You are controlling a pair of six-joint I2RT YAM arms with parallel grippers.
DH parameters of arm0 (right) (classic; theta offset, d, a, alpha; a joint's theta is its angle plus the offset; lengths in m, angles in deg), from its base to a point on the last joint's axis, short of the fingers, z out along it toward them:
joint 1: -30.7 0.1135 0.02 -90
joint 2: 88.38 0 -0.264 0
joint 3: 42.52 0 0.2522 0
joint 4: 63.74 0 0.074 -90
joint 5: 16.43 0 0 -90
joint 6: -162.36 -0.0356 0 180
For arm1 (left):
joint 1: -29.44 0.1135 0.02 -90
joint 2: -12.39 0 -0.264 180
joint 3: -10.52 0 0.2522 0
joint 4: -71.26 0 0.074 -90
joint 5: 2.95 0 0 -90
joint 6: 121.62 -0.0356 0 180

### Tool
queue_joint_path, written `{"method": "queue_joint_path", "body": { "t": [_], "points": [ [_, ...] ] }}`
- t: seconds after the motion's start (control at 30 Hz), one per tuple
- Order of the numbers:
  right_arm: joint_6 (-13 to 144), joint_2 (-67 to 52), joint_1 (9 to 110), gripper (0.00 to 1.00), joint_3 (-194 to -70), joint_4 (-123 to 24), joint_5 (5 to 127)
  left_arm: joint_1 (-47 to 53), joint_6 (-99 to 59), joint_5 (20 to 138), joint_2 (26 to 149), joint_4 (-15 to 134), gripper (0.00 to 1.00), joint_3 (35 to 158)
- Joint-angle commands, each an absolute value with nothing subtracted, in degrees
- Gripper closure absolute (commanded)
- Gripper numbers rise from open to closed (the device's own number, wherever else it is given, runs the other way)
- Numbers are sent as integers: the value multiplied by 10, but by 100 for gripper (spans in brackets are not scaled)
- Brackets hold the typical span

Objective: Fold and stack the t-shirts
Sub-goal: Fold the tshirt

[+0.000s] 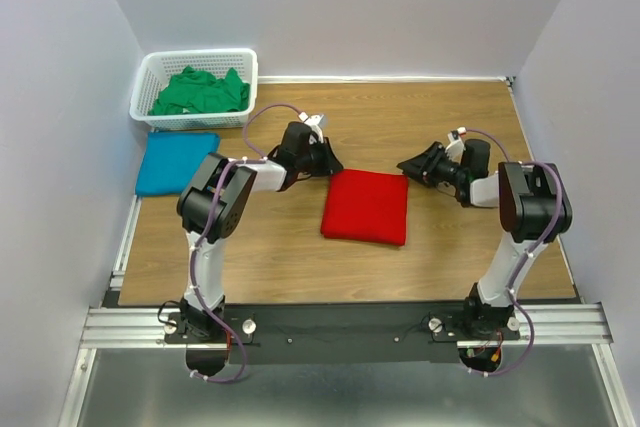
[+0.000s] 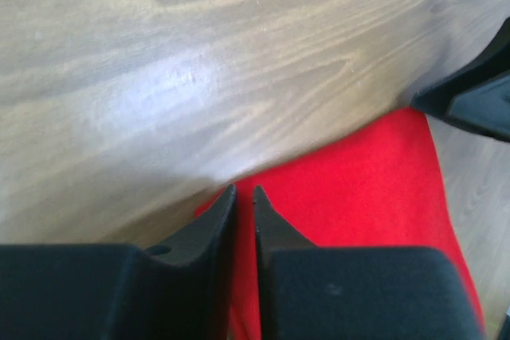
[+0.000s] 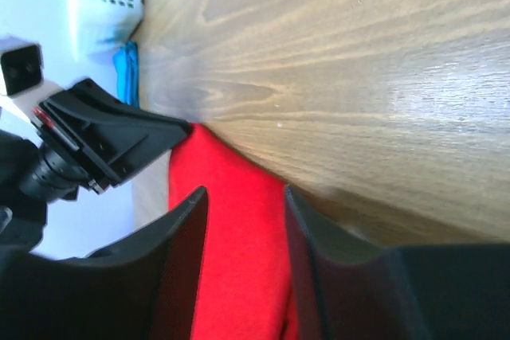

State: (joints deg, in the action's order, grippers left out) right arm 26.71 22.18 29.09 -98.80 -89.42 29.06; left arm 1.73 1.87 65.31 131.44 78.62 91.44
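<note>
The red t-shirt (image 1: 365,209) lies folded into a square at the table's middle. My left gripper (image 1: 332,167) is at its far left corner; in the left wrist view its jaws (image 2: 245,190) are nearly closed, with red cloth (image 2: 358,189) filling the thin gap. My right gripper (image 1: 405,165) is at the far right corner, open, with the red cloth (image 3: 235,220) between its fingers (image 3: 244,190). The teal blue t-shirt (image 1: 176,162) lies folded at the left. The green t-shirt (image 1: 200,93) is crumpled in the basket.
The white lattice basket (image 1: 245,72) stands at the back left corner, just behind the blue shirt. Grey walls close in the left, back and right sides. The arm bases sit on a rail (image 1: 340,322) at the near edge.
</note>
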Motion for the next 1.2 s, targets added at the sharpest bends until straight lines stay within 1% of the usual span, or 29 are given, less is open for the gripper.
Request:
{"method": "queue_joint_path", "body": {
  "t": [0.0, 0.03, 0.07, 0.17, 0.3, 0.33, 0.5, 0.57, 0.67, 0.77, 0.9, 1.1, 1.17],
  "points": [
    [240, 155, 285, 47, -972, -930, 266, 23, 28, 655, 1232, 813, 76, 883],
    [233, 142, 285, 46, -966, -930, 262, 21, 31, 664, 1212, 817, 73, 863],
    [218, 112, 285, 44, -953, -931, 252, 21, 36, 669, 1174, 819, 68, 851],
    [199, 66, 287, 40, -913, -937, 211, 14, 50, 672, 1106, 818, 62, 805],
    [150, 19, 289, 37, -852, -957, 164, -18, 109, 652, 1047, 816, 62, 732],
    [144, -8, 291, 37, -816, -959, 157, -31, 123, 655, 1029, 817, 62, 705],
    [116, -86, 291, 36, -719, -958, 135, -123, 211, 670, 988, 829, 63, 641],
    [113, -120, 291, 36, -685, -950, 132, -128, 232, 697, 963, 827, 63, 613],
    [130, -140, 291, 36, -670, -894, 120, -128, 239, 739, 905, 820, 67, 593],
    [172, -128, 291, 36, -680, -856, 104, -127, 244, 734, 914, 820, 70, 594],
    [200, -44, 291, 38, -689, -854, 103, -121, 273, 717, 978, 846, 79, 580],
    [220, 75, 287, 46, -689, -854, 118, -93, 316, 699, 1019, 862, 81, 543],
    [217, 79, 284, 48, -686, -851, 133, -87, 327, 698, 1018, 862, 81, 526]
  ]
}}
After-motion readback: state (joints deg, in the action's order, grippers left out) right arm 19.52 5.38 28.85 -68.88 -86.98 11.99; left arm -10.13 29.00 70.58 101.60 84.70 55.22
